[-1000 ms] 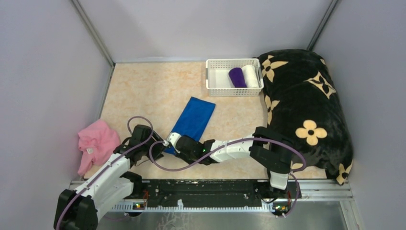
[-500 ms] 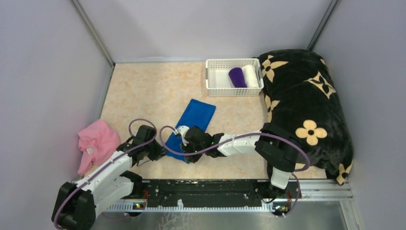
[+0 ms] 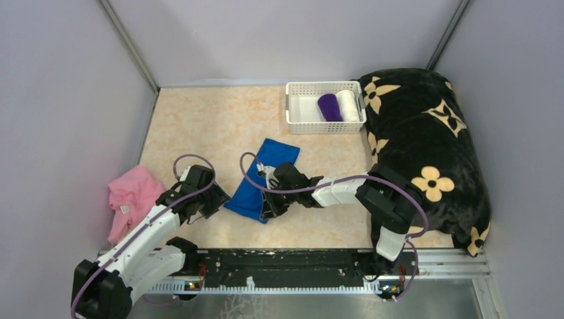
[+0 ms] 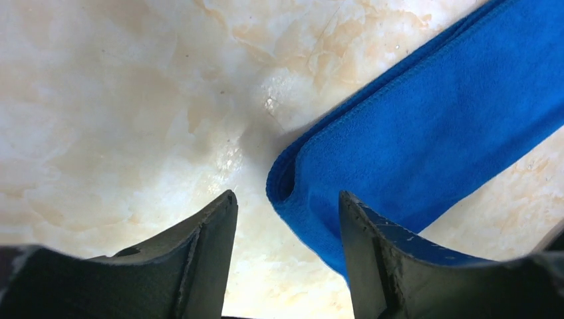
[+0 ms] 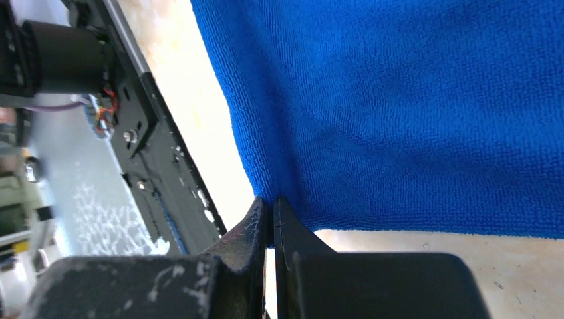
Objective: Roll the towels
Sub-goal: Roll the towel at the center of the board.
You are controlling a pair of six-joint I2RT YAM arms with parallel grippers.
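Observation:
The blue towel lies slantwise on the table, its near end doubled over into a soft fold. My right gripper is shut on that towel's near edge, the cloth spreading out beyond its jaws. My left gripper stands open at the towel's left near corner, with the folded end just ahead of its fingertips and against the right finger. A dark purple towel and a cream-white towel lie rolled in the white basket.
A pink cloth is bunched at the left wall. The big black flowered blanket fills the right side, beside the basket. The black rail with the arm bases runs along the near edge.
My right gripper has moved right and away from the near edge with the blue towel's end, doubling it over. My left gripper has crept forward, narrowed, then opened again.

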